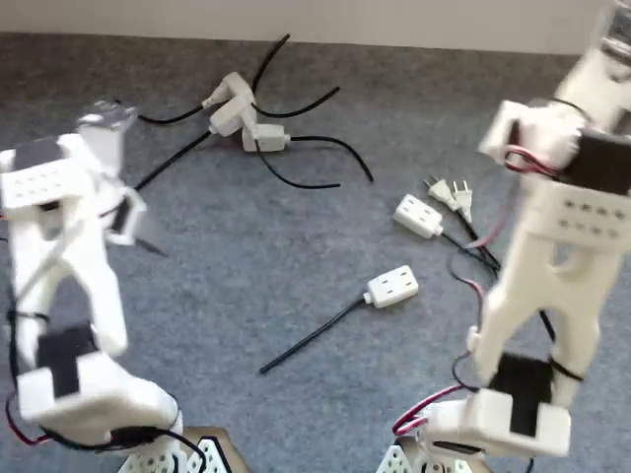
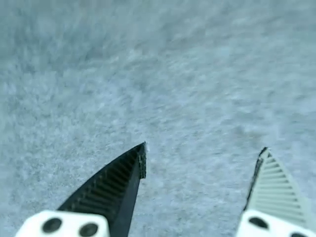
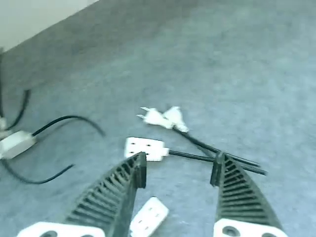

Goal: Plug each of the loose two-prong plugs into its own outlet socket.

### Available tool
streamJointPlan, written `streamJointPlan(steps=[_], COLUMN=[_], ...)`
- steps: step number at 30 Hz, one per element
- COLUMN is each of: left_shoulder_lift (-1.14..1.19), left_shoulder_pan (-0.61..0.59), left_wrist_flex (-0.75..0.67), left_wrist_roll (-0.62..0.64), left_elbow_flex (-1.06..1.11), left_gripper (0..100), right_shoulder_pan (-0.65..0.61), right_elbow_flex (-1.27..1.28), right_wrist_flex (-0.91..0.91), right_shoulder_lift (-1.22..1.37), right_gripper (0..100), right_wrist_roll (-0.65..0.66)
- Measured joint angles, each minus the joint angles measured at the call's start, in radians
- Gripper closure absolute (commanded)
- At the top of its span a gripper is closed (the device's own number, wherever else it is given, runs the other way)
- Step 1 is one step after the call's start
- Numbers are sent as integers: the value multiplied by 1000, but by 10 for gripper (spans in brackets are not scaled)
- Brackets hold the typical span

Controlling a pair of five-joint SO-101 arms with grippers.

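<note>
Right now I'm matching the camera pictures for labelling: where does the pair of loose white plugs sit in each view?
High view: the loose plugs lie right of centre, just up and right of the nearest outlet block.
Right wrist view: the loose plugs lie just past that outlet block, ahead of the open right gripper.
Left wrist view: carpet under the open left gripper.
Shared landmark: that outlet block.

The left gripper (image 2: 203,150) had one black ribbed finger (image 2: 113,190) and one pale ribbed finger (image 2: 275,190), over mottled grey carpet (image 2: 148,74). The right gripper (image 3: 178,160) had two black ribbed fingers (image 3: 113,197). Beyond their tips lay white plugs (image 3: 160,117) on black cords (image 3: 197,145); close by one fingertip, a white outlet socket (image 3: 144,148). Behind the fingers, the arms (image 1: 552,266) were white and black with red wires (image 1: 527,163)
</note>
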Motion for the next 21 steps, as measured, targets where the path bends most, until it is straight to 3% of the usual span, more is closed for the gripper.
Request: streamJointPlan(steps=[7, 12, 17, 21], left_shoulder_lift=[-301, -347, -224, -37], left_shoulder_pan=[433, 729, 876, 947], left_wrist_flex=[-6, -170, -345, -399], left_wrist_roll=[6, 5, 6, 11], left_elbow_flex=[164, 235, 239, 169], left_gripper=[659, 659, 659, 659], right_shoulder_pan=[287, 499, 624, 675], right_elbow_flex=[186, 348, 502, 580], right_wrist_flex=[0, 0, -6, -18], right_shoulder_lift=[-123, -193, -215, -215], right_gripper=[781, 781, 781, 781], right_wrist_roll=[120, 132, 166, 216])
